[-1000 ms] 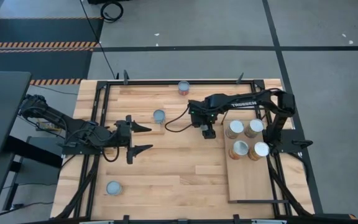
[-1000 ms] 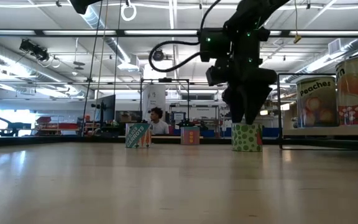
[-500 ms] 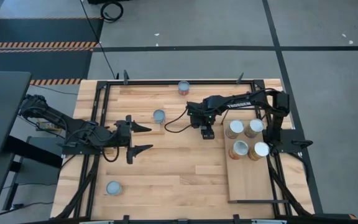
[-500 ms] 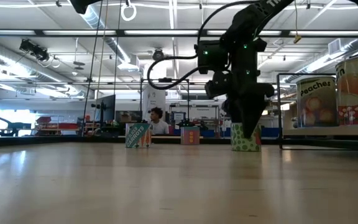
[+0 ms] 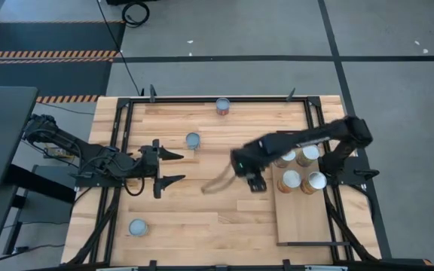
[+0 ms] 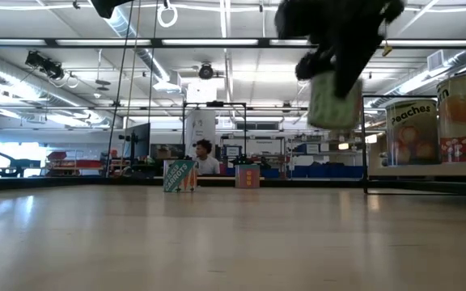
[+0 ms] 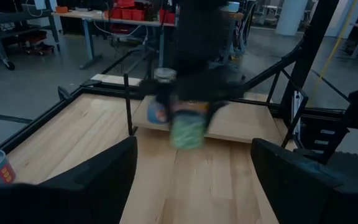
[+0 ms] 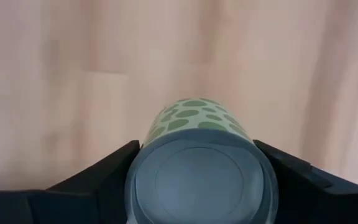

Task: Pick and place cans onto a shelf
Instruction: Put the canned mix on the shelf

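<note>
Your right gripper [image 8: 197, 186] is clamping a green-spotted can [image 8: 197, 127] between its two fingers, one on each side of the can's body, and the silvery end is facing the wrist camera. In the low view that can [image 6: 334, 99] is hanging in the air, clear of the tabletop [image 6: 217, 234], with the dark gripper [image 6: 338, 65] blurred above it. Seen from above, the right gripper [image 5: 253, 179] is sitting just beside the shelf [image 5: 301, 222], on the side facing the middle of the table; the can itself is hidden under the arm there.

The shelf is carrying four cans [image 5: 298, 167] in a tight square at its far end, while the near part of its board is showing bare wood. In the low view two of those, one labelled Peaches [image 6: 412, 131], are standing upright on the shelf's edge.

Three more cans are standing apart from the shelf: one [image 5: 193, 140] near the table's middle, one [image 5: 222, 105] by the far rim, and one [image 5: 137, 227] towards the near corner on the opposite side from the shelf.

Your left gripper [image 5: 173, 167] is waiting well apart from the shelf, past the middle can, with its fingers spread wide and nothing between them.
</note>
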### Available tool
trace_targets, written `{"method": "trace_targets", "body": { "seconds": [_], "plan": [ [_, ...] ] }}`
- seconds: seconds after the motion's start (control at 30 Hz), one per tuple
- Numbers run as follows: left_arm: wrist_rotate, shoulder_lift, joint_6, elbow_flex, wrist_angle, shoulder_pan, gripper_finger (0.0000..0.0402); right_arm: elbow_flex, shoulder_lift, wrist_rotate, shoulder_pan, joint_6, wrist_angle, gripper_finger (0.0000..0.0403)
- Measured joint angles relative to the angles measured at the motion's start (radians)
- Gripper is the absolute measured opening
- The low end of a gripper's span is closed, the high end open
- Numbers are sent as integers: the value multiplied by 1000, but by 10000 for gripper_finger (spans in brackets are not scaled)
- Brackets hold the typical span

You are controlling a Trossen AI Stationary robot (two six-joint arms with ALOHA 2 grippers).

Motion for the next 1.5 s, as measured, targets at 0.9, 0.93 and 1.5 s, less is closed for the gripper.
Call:
{"method": "trace_targets", "body": {
  "seconds": [0.9, 0.93, 1.5],
  "plan": [
    [0, 0, -1, 0, 0, 0, 318, -193, -110, 61, 667, 768, -105, 287],
    [0, 0, -1, 0, 0, 0, 318, -204, -110, 62, 666, 749, -95, 287],
    [1, 0, -68, -1, -1, 0, 318, -223, -109, -44, 562, 1203, -15, 287]
  ]
}}
